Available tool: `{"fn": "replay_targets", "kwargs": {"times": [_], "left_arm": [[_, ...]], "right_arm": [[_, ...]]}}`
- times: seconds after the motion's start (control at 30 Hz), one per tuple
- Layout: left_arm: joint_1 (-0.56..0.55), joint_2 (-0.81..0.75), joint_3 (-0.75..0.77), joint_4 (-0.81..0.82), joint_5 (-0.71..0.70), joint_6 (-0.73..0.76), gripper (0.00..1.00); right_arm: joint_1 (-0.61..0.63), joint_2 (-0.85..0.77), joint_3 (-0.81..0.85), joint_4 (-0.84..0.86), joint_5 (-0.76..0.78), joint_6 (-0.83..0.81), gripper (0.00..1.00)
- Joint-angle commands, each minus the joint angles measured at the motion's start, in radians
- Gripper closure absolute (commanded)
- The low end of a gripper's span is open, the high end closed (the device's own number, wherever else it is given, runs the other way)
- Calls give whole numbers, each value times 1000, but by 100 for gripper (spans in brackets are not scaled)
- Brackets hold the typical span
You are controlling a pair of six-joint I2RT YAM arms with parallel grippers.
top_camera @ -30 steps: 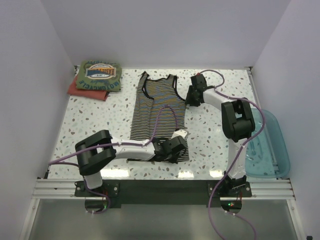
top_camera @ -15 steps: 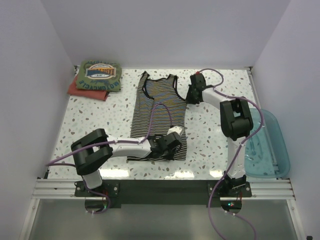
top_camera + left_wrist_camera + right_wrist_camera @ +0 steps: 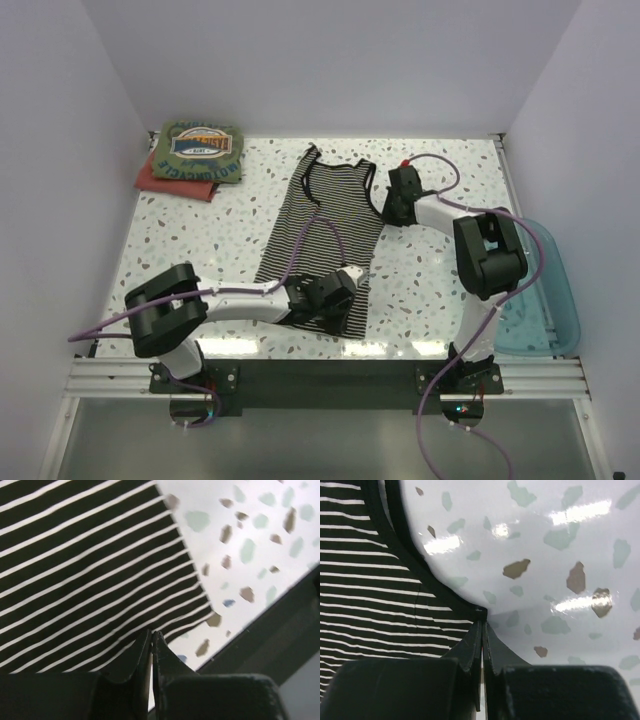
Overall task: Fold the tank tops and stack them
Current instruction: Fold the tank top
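The right hand (image 3: 398,207) has just snapped shut on the striped top (image 3: 322,225) at its far right armhole edge, while the left hand (image 3: 333,297) stays pinched closed on the near right hem corner, so both now grip the cloth. The top has slid and skewed rightward across the counter (image 3: 190,250), lying flat mid-counter, well apart from the folded green top (image 3: 198,152) at far left. With the right side held at both ends, it looks ready to fold over leftward.
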Motion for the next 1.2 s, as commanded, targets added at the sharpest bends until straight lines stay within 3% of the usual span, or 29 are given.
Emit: {"fn": "replay_targets", "kwargs": {"times": [0.0, 0.03, 0.13, 0.37, 0.63, 0.73, 0.87, 0.93, 1.1, 1.17], "left_arm": [[-38, -64, 14, 61, 96, 33, 87], [-51, -79, 25, 62, 96, 33, 78], [-62, -88, 58, 68, 75, 21, 67], [-108, -18, 124, 29, -8, -1, 50], [-140, 81, 134, 27, -91, -24, 45], [-145, 93, 131, 18, -120, -33, 48], [-148, 102, 131, 13, -126, -31, 57], [-148, 107, 132, 10, -123, -30, 68], [-150, 99, 135, 4, -117, -27, 88], [-150, 91, 137, 3, -114, -25, 90]], "right_arm": [[4, -63, -63, -60, 55, -13, 100], [2, -74, -75, -62, 55, -13, 100], [2, -91, -72, -71, 59, -13, 100], [2, -77, -19, -111, 58, -23, 100], [2, -59, 21, -120, 41, -20, 100], [2, -57, 29, -125, 36, -17, 98], [2, -72, 27, -125, 39, -15, 78], [1, -75, 27, -126, 41, -15, 71], [1, -65, 26, -120, 39, -12, 68], [1, -57, 24, -116, 36, -9, 68]]}}
